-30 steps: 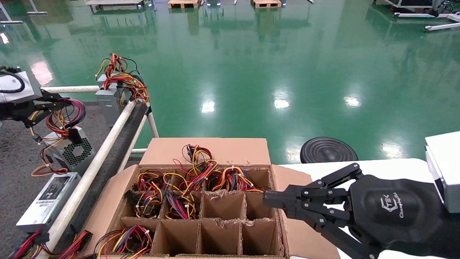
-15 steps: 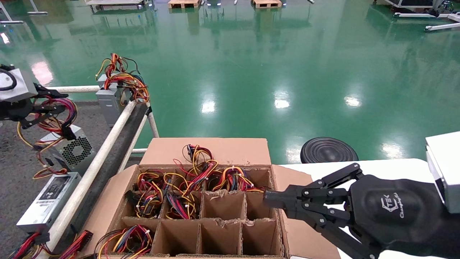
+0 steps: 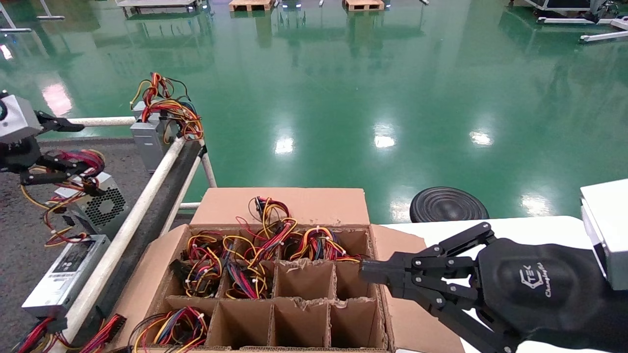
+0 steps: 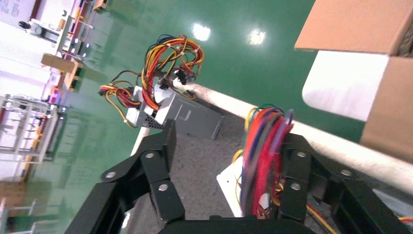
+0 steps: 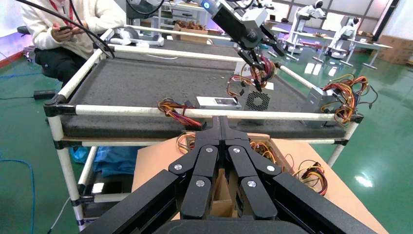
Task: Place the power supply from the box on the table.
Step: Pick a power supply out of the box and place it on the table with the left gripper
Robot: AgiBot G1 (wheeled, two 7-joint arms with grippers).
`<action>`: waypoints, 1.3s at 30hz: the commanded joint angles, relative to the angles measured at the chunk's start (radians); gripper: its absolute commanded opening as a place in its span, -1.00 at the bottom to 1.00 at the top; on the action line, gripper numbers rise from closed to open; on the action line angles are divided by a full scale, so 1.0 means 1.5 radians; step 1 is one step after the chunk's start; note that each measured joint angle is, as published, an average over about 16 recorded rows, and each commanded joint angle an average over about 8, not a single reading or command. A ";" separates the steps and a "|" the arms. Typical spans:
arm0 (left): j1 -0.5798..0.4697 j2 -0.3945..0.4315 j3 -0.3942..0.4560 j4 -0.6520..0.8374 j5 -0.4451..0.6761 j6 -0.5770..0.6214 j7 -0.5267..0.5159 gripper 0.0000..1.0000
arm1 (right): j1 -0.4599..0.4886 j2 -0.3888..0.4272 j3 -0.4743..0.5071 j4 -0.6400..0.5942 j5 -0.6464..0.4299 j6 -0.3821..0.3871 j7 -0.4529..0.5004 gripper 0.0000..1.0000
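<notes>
A: In the head view, where is the power supply [image 3: 98, 205]?

B: It sits on the dark speckled bench [image 3: 19, 230], grille face toward the rail, out of the box [image 3: 274, 294]. The left pincer [image 3: 51, 149] is above its wire bundle [image 3: 73, 164], fingers spread, with wires lying between them. I cannot tell from here whether they touch the wires.

A: And the right arm?

B: The right pincer [image 3: 365, 272] hangs idle over the box's near right corner, its fingers pressed together on nothing.

A: Does the left wrist view settle the grip?

B: Mostly. The left pincer [image 4: 229, 161] stands wide apart; the wire bundle [image 4: 263, 156] runs along one finger [image 4: 292, 175], and the other finger is well clear. That reads as released, not clamped.

A: The right wrist view?

B: The right pincer [image 5: 221, 131] shows its tips together, aimed across the box [image 5: 156, 161] toward the bench [image 5: 146, 83]. Farther off, the power supply [image 5: 256, 100] rests flat on the bench with the left arm above it.

A: So what is left?

B: I judge the placing done for this unit. The left arm only needs to lift clear of the wires without snagging them. Several cells of the box still hold wire bundles, so more units may wait.
</notes>
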 commanded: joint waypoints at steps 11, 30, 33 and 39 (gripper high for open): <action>-0.001 -0.039 0.058 -0.057 -0.049 0.063 -0.065 1.00 | 0.000 0.000 0.000 0.000 0.000 0.000 0.000 -1.00; -0.031 -0.070 0.139 -0.123 -0.089 0.123 -0.133 1.00 | 0.000 0.000 0.000 0.000 0.000 0.000 0.000 -1.00; -0.032 -0.070 0.144 -0.129 -0.097 0.127 -0.137 1.00 | 0.000 0.000 0.000 0.000 0.000 0.000 0.000 -1.00; -0.027 -0.060 0.146 -0.145 -0.126 0.137 -0.134 1.00 | 0.000 0.000 0.000 0.000 0.000 0.000 0.000 -1.00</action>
